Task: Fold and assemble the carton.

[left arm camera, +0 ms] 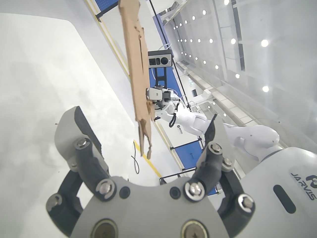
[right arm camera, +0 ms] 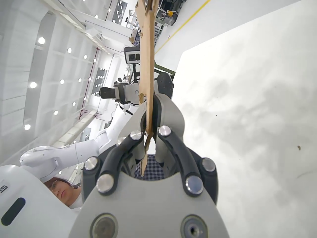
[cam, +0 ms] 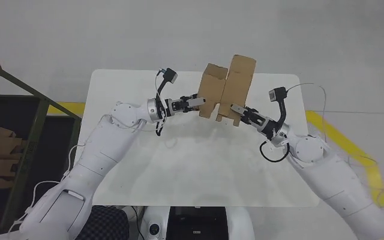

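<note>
A flat brown carton (cam: 228, 87) hangs upright above the far part of the white table (cam: 180, 168). My right gripper (cam: 238, 111) is shut on its lower corner. In the right wrist view the cardboard (right arm camera: 147, 63) runs edge-on between the closed fingers of that gripper (right arm camera: 149, 111). My left gripper (cam: 197, 103) sits at the carton's opposite lower edge. In the left wrist view that gripper (left arm camera: 146, 125) is open, and the carton's ragged lower end (left arm camera: 145, 134) lies in the gap without touching either finger. Beyond it, the right gripper (left arm camera: 154, 97) clamps the sheet.
A dark rack (cam: 18, 138) with cardboard pieces stands off the table's left side. A yellow floor line (cam: 336, 129) runs past the right side. The near half of the table (cam: 198, 180) is bare.
</note>
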Controlling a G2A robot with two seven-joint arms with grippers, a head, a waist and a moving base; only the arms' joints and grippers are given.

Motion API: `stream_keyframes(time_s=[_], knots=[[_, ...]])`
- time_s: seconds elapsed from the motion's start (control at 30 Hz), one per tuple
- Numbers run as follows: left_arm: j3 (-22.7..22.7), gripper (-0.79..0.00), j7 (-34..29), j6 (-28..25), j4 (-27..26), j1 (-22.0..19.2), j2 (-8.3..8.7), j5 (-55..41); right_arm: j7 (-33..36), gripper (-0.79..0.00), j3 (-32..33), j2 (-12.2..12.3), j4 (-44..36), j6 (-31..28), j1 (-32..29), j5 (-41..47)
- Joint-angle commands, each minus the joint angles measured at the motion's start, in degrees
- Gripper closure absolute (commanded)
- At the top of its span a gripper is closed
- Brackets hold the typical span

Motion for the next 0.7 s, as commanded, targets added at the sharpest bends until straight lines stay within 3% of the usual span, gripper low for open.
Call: stream_keyframes(time_s=[0.0,0.1,0.17,0.27,0.43,0.47,0.63,0.67], knots=[[-0.12,-0.785,0.34,-0.20,0.09,0.07,-0.10,-0.42,-0.29,0.000,-0.13,-0.29,-0.19,0.43,-0.14,-0.17],[0.43,-0.785,0.75,0.16,0.93,-0.17,-0.42,-0.34,-0.75,0.000,-0.12,-0.76,-0.31,0.77,-0.31,-0.82],[0.77,-0.388,1.12,0.14,1.57,-0.41,-0.69,-0.77,-0.98,0.000,-0.01,-1.03,-0.38,0.89,-0.42,-1.36],[1.09,0.000,1.12,0.02,2.28,-0.79,-0.99,-1.04,-1.22,0.000,0.28,-1.39,-0.54,0.99,-0.69,-1.70],[1.23,0.000,0.83,-0.17,2.98,-1.24,-1.31,-0.84,-1.13,-0.012,0.82,-1.94,-0.89,1.00,-1.12,-2.20],[1.20,0.000,0.91,-0.17,3.06,-1.28,-1.36,-0.78,-1.25,-0.111,0.94,-2.05,-0.97,0.97,-1.22,-2.50],[0.91,0.000,0.93,-0.36,3.13,-1.28,-1.53,-0.73,-1.12,-0.391,1.73,-2.50,-1.68,0.11,-2.00,-2.49],[0.69,0.000,1.00,-0.45,3.14,-1.28,-1.53,-0.77,-0.94,-0.511,2.00,-2.56,-1.75,-0.32,-2.20,-2.25]])
